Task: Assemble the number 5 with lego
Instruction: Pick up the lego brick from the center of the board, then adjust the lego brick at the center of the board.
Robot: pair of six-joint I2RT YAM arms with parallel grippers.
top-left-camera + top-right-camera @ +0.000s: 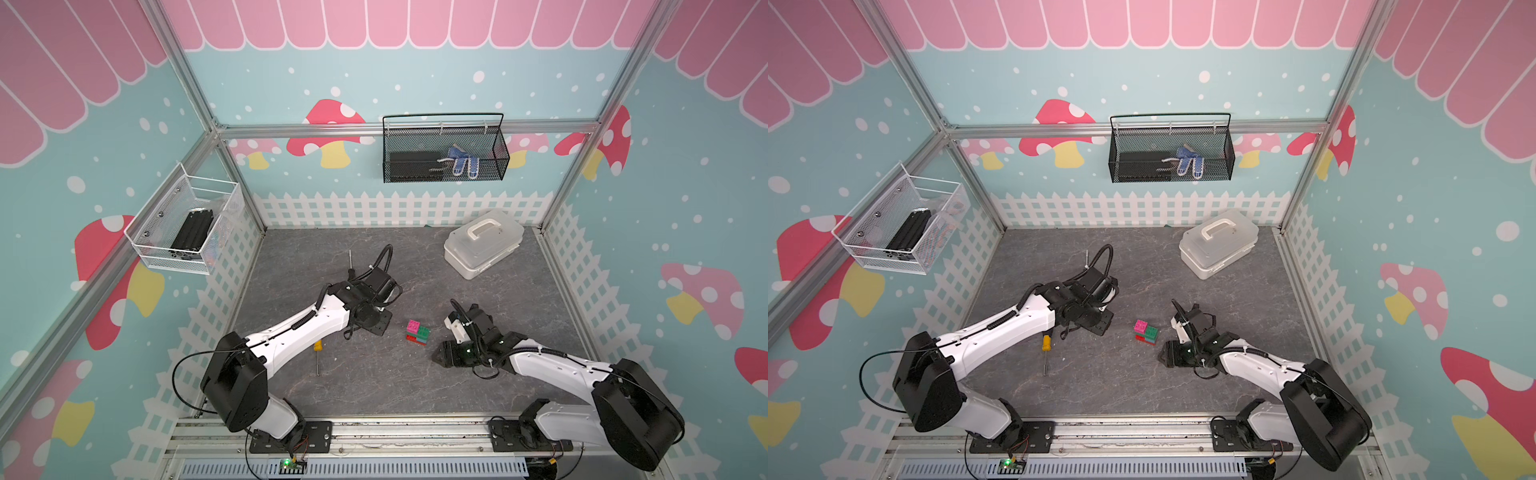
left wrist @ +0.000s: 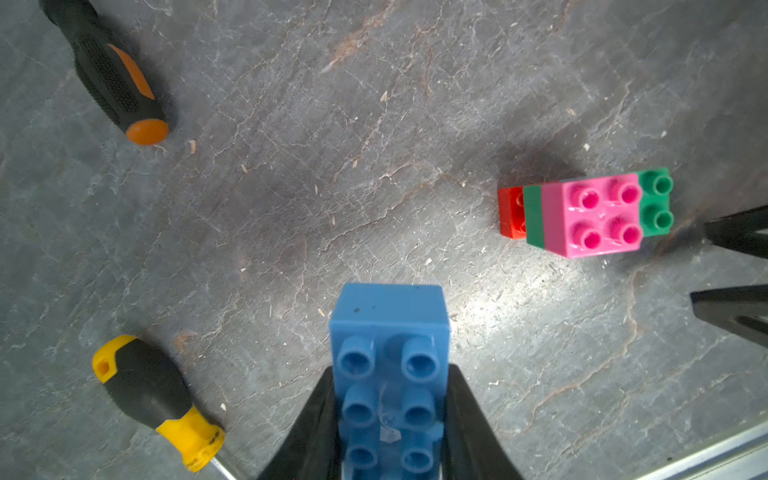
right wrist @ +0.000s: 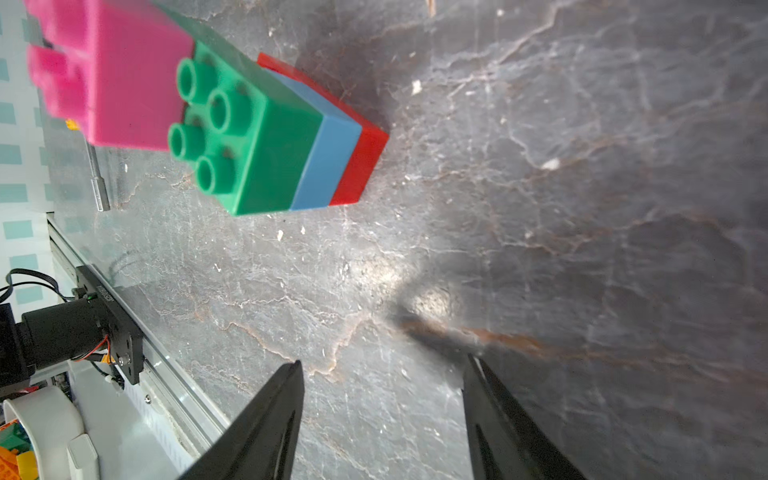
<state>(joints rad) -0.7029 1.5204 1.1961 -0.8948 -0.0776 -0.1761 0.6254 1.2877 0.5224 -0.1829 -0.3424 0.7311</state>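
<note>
Right up against my left wrist camera is the long blue brick (image 2: 388, 316), studs facing the lens, with the left gripper (image 2: 390, 370) clamped on its two long sides. Can't tell from here whether it's sitting on the table (image 1: 374, 386) or lifted off it, and from above the arm hides it. The half-built stack (image 1: 417, 332) stands in the middle of the table between my two arms: red brick (image 3: 361, 166) on the bottom, then a short blue brick (image 3: 328, 162), then the green brick (image 3: 266, 137), and the pink brick (image 3: 124, 83) on top at one end, so some green studs are bare at the other end. The right gripper (image 3: 383, 361) sits just beside the stack, jaws spread apart with nothing between them, only bare table. Near the held brick lie a yellow screwdriver (image 2: 158, 399) and an orange and black screwdriver (image 2: 116, 79), both flat. A white box (image 1: 482, 243) with a handle sits at the far right corner, lid on.
</note>
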